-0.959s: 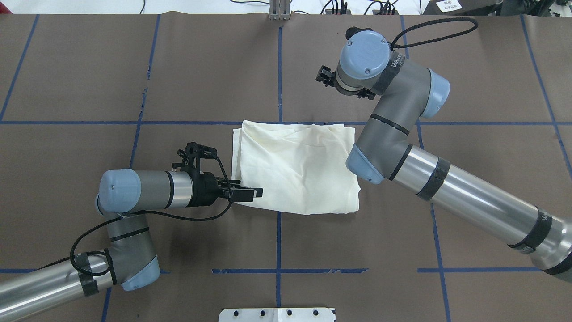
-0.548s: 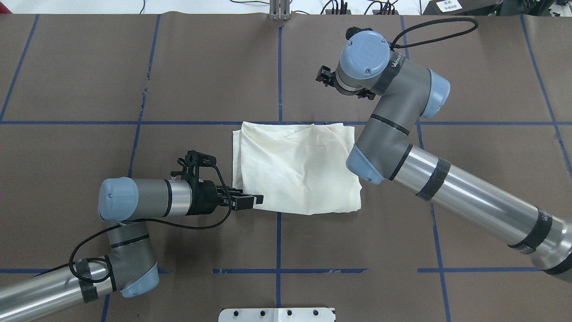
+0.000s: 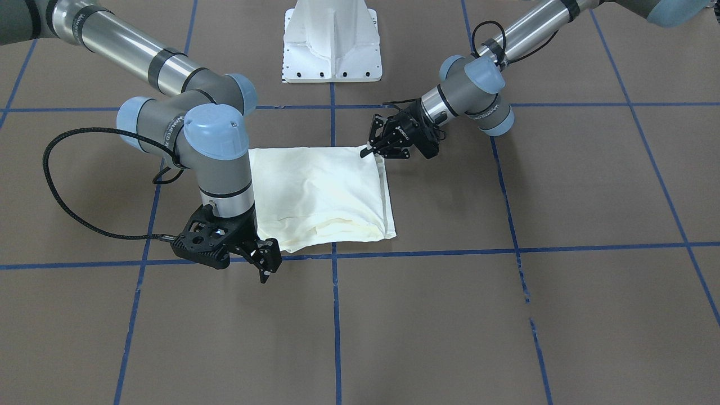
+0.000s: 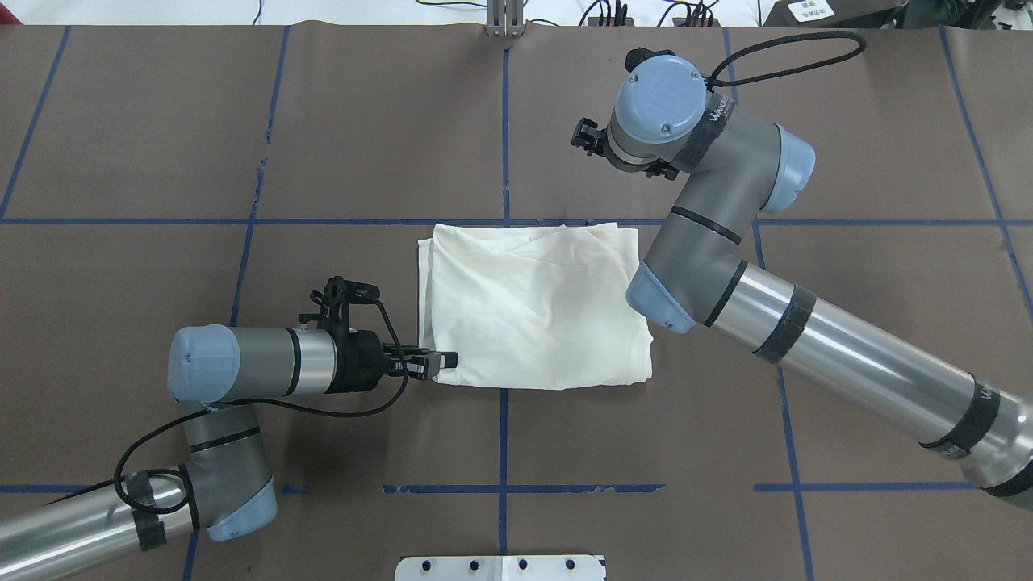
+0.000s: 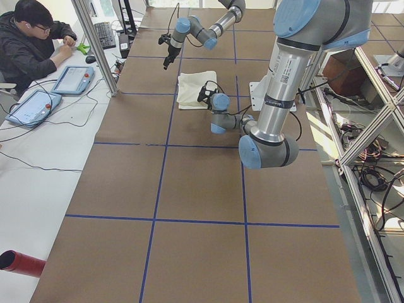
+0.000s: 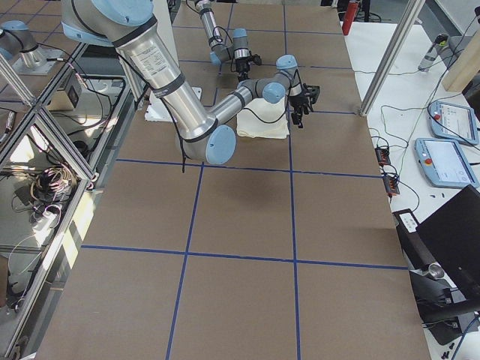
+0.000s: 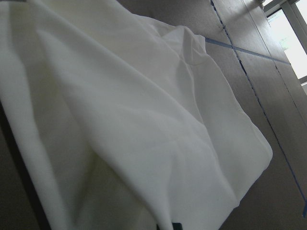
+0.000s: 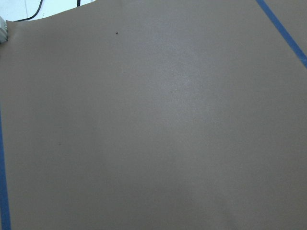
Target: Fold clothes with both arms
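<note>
Clothes, in this case, means one cream T-shirt [image 4: 533, 307]. It lies mid-table as a folded, roughly square packet, plain side up, with no print showing.

What has just changed is on the left. A second ago the left gripper [image 4: 440, 361] reached in over the packet's near left corner. Now it has closed its tips on that hem. From where I stand that reads as a tug at the edge of a packet already folded, so the job looks close to finished (one more halving might still be wanted). Those fingers are pinching the hem. The right gripper [image 3: 264, 260] has not budged. It hangs over bare table [image 4: 363, 145] near the far right corner, off the cloth, its fingers looking parted and empty.

The fabric is a soft, matte knit, lightly rumpled, with shallow creases fanning across the top. Along the far edge the front camera shows stacked layers, rounded rather than crisp, so I'd guess the packet is thick and a little springy. It rests on a dull brown sheet ruled with blue tape lines [image 4: 504, 436].
</note>
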Controlling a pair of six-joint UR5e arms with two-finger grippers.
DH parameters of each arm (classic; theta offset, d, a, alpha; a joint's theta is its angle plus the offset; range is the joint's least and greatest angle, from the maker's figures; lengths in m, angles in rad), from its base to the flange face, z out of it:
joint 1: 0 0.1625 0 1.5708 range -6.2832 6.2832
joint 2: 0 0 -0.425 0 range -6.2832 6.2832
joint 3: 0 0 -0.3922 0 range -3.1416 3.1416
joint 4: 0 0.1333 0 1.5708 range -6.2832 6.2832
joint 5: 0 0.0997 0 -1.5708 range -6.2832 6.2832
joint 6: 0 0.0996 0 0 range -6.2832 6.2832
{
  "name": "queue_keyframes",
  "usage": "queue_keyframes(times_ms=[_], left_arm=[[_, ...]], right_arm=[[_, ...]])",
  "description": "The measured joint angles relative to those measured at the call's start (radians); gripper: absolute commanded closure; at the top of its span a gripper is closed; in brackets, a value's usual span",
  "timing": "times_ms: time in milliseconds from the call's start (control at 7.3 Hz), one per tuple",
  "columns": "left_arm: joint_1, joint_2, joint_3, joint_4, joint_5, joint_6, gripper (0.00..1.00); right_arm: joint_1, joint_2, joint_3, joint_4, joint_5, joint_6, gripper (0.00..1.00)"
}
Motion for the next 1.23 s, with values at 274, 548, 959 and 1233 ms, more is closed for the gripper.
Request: queue_keyframes(times_ms=[274,548,959,1233], left_arm=[[0.000,0.043,-0.001,-0.062,-0.001,-0.002,0.13],[-0.005,0.055,-0.007,-0.085,-0.003,-0.003,0.00],[-0.095,0.078,-0.030,-0.080,-0.123,-0.037,0.00],[-0.109,0.045,-0.053,-0.077,-0.138,-0.199,0.00]], right_arm=[[0.000,-0.001,0.002,0.000,-0.001,0.001,0.00],[0.000,-0.001,0.002,0.000,0.001,0.000,0.00],[0.000,-0.001,0.002,0.000,0.003,-0.001,0.00],[0.000,-0.001,0.002,0.000,0.004,-0.001,0.00]])
